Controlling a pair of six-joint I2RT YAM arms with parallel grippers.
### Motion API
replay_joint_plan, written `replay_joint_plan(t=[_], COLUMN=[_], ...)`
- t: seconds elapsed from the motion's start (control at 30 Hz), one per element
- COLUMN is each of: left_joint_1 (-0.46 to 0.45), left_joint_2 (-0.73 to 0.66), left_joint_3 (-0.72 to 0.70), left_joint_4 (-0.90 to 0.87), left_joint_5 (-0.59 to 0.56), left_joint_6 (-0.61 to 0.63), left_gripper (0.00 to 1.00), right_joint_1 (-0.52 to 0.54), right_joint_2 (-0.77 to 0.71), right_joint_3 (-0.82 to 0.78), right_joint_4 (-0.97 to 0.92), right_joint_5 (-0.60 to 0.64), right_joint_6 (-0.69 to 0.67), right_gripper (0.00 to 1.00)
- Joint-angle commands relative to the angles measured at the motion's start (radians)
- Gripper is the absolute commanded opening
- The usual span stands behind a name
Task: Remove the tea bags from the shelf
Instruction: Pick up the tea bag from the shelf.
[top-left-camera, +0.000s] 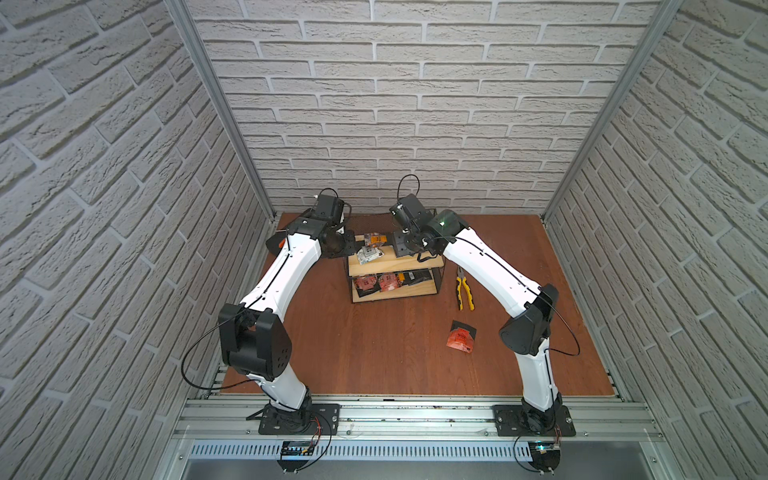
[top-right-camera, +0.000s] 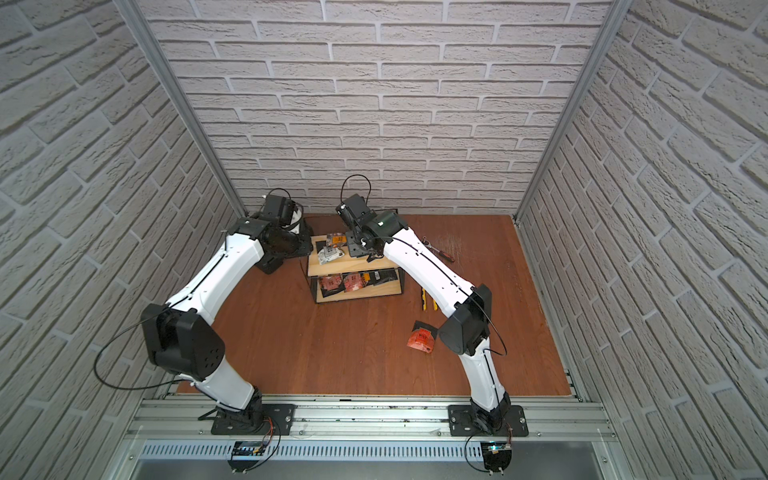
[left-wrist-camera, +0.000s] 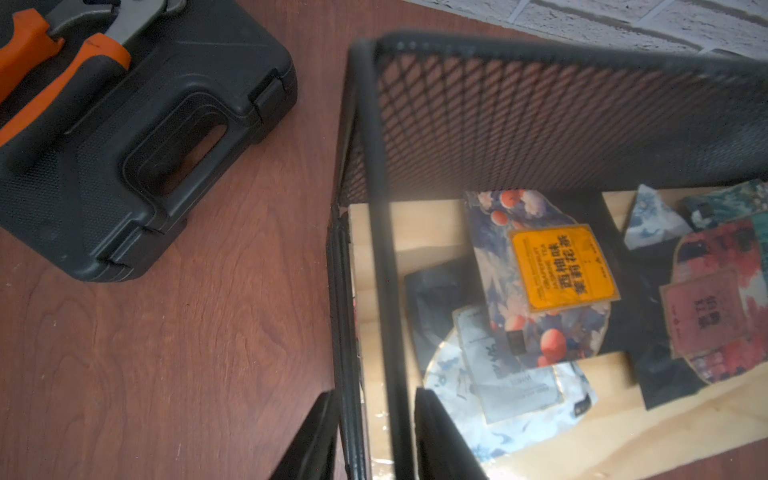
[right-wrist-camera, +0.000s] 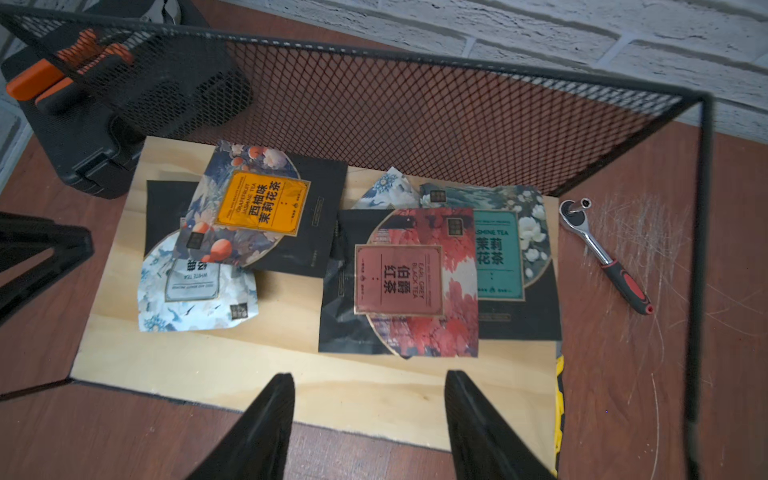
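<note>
At the back of the brown worktop (top-left-camera: 374, 353), reaching in at either end of the shelf (top-left-camera: 395, 266). Clamped with the left fingers (left-wrist-camera: 436, 432) on a black upright of the wire frame at the shelf's left end, just beside a black tool case (left-wrist-camera: 137, 137) carrying orange-handled pliers (left-wrist-camera: 62, 54). Holding the right fingers (right-wrist-camera: 266, 419) apart, with nothing between, above the front edge of the top board and just short of a red sachet (right-wrist-camera: 411, 282).

Spread across that top board, several tea bags (top-left-camera: 369, 254): an orange-labelled sachet (right-wrist-camera: 262, 203) overlapping a white sachet (right-wrist-camera: 195, 291), the red sachet overlapping a teal-labelled sachet (right-wrist-camera: 498, 257), and a blue-and-white corner (right-wrist-camera: 386, 187) poking out behind. Packed along the lower tier in both top views, more red sachets (top-left-camera: 365, 284) and black sachets (top-right-camera: 382, 276). Off the shelf, well apart on the worktop near the right arm, one red-labelled sachet (top-left-camera: 461, 336). Lying near the shelf's right end, a ratchet wrench (right-wrist-camera: 602, 253) and yellow-handled pliers (top-left-camera: 464, 293).
</note>
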Motion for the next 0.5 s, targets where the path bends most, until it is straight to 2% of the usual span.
replay_joint_plan(t=[0.0, 0.47], left_joint_1=[0.004, 0.003], left_joint_2=[0.010, 0.015], left_joint_3=[0.015, 0.017], left_joint_4=[0.010, 0.010], left_joint_5=[0.001, 0.005], left_joint_6=[0.020, 0.020], left_gripper=[0.36, 0.35], right_joint_1=[-0.024, -0.060], right_joint_2=[0.040, 0.156], right_joint_3=[0.065, 0.122], right_joint_4=[-0.020, -0.022], right_joint_5=[-0.021, -0.051], right_joint_6=[-0.019, -0.064], right_gripper=[0.64, 0.66])
